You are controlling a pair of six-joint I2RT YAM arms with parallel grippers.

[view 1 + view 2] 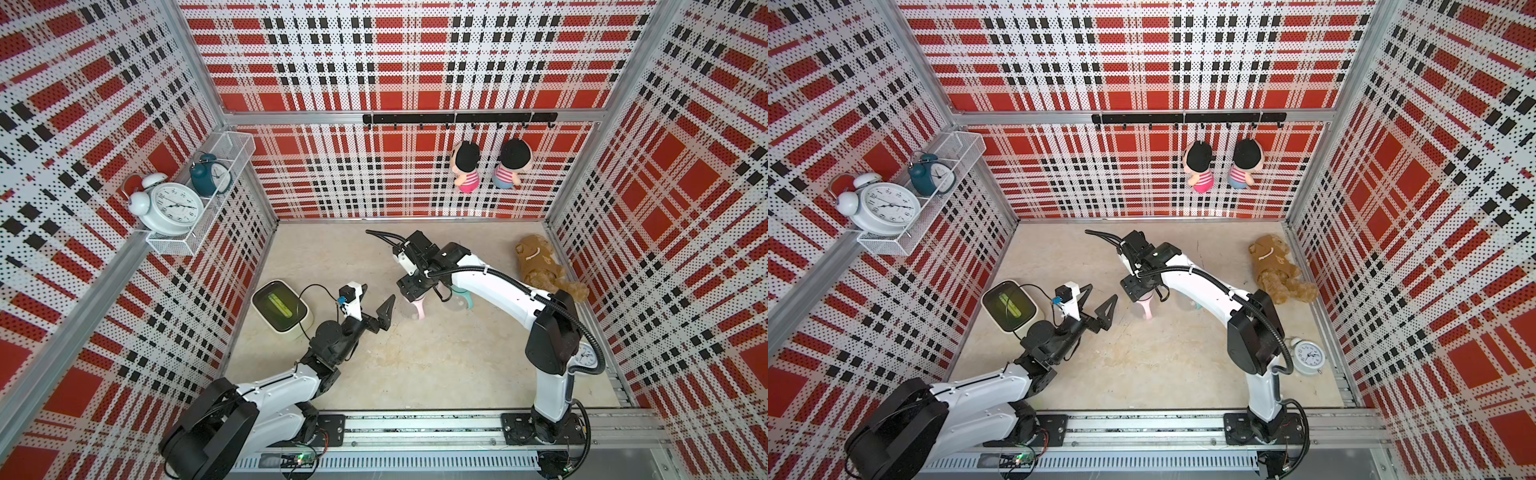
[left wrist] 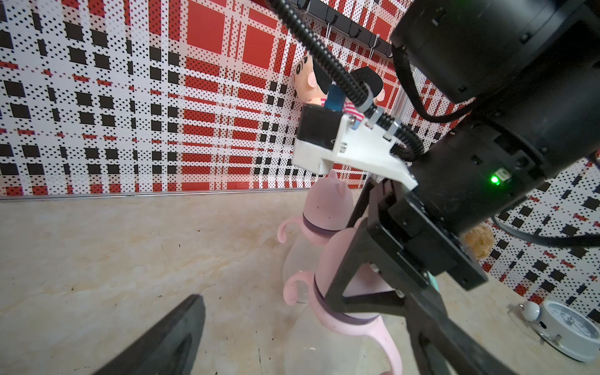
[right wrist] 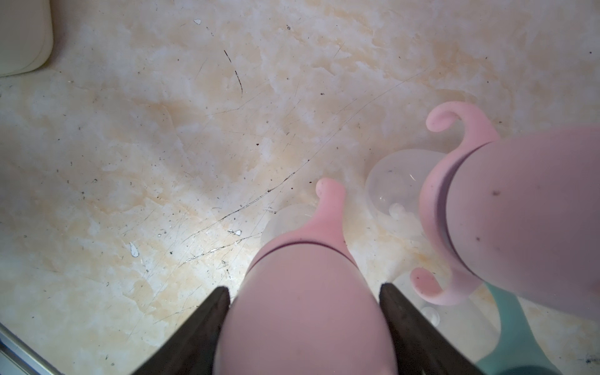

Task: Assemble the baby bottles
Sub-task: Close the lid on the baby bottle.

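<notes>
1. Held pink bottle (image 3: 305, 324): stands upright on the table (image 1: 415, 365), mid-table towards the back wall. The long axis is vertical, with the eared cap up and the clear body down. The purple collar, pink handle ring and cap are all in place. It looks complete.
2. Second pink bottle (image 3: 519, 211): stands just beside item 1, also upright with its cap on top. Collar, handles and cap are fitted. It looks complete, and nothing grips it.
3. Teal bottle (image 1: 466, 297): stands close to the right of the pink pair, mostly hidden under the right arm. Only a teal handle and some clear body show. Whether it has its cap cannot be told, so this is probably the item left to check or finish.
4. Right claw (image 3: 305, 289): comes down from above. Its two fingers straddle the cap of item 1 and appear to press both sides, so it seems to be gripping the cap.
5. Left claw (image 1: 379, 293): spread wide and empty. It is raised well above the table, to the left of item 1 and apart from it, and points towards the group.
</notes>
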